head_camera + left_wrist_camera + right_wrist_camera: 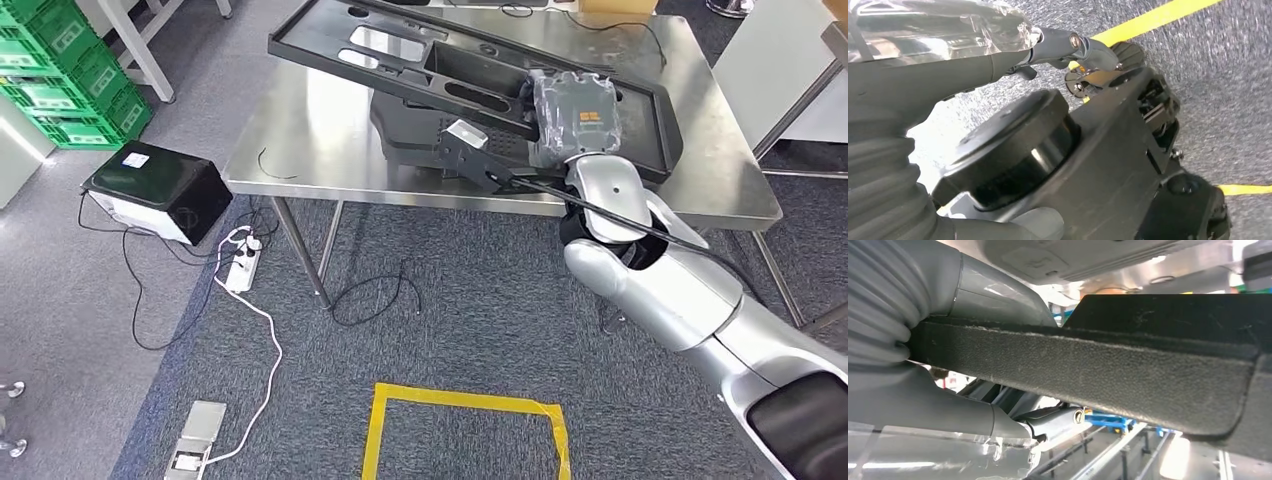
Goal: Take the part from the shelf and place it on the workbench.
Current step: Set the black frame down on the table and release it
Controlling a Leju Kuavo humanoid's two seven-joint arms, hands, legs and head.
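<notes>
A long black flat part (400, 50) with several cut-outs hangs tilted over the steel workbench (300, 140), its left end raised. My right hand (575, 115), wrapped in clear plastic, grips the part's near edge at its right end. From the right wrist, that hand (973, 290) clamps the part's rough black edge (1098, 365) between thumb and fingers. A second black moulded piece (410, 135) lies on the bench under the held part. My left hand (923, 75) hangs over the grey carpet with a finger stretched out and nothing in it.
Green crates (70, 70) stand at the far left. A black box (160, 190), a power strip (243, 265) and loose cables lie on the carpet left of the bench. A yellow tape square (465, 435) marks the floor in front. Another table (780, 70) stands to the right.
</notes>
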